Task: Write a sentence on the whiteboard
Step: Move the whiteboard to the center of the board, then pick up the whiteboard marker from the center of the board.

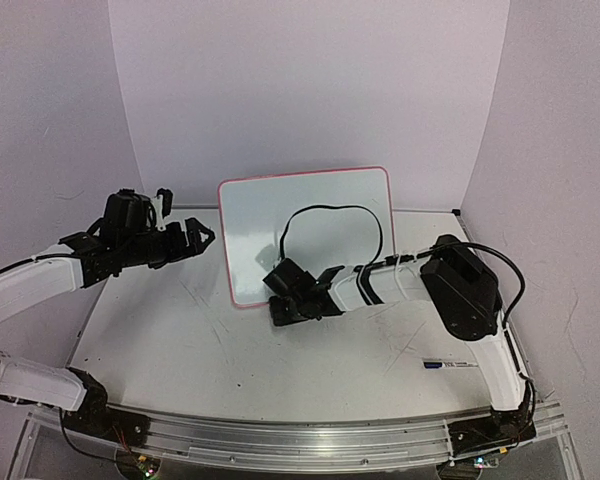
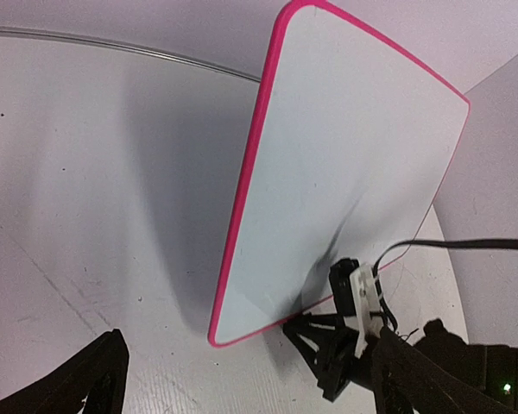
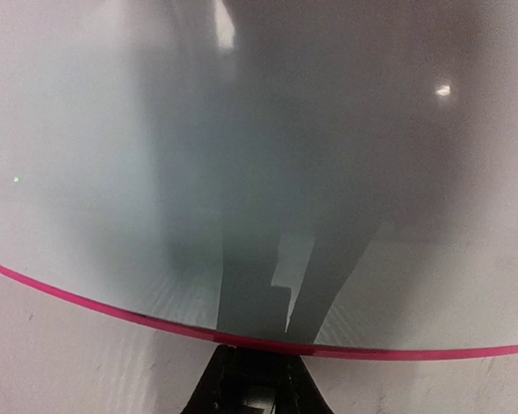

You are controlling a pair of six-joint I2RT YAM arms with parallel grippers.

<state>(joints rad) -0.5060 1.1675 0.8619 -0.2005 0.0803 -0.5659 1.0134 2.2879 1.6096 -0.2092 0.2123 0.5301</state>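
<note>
From above, the small glossy white whiteboard with a thin pink rim and rounded corners [image 1: 255,220] stands near upright at the middle back of the scratched white table [image 1: 230,350], its face turned toward the arms. The left gripper [image 1: 206,240] hovers off the board's left edge, apart from it, jaws spread wide. The right gripper [image 1: 280,300] sits low at the board's bottom edge, left of centre. A thin black cable [image 1: 335,208] loops up from the right arm in front of the board's face. From this height the gap between the right jaws cannot be made out.

The left wrist view gives what the overhead one lacks: the board seen from the side and leaning back, with its bottom corner down on the table. This camera's own dark fingers [image 2: 86,384] stand far apart at the lower corners with nothing between them. The right gripper shows as a black frame with a white block, pressed up to the board's lower rim.

The right wrist view is closest. The board's face fills it and mirrors a dark shape. Below the pink rim, the right fingers [image 3: 242,388] stand narrow, almost together. Whether they pinch the rim cannot be told.
</note>
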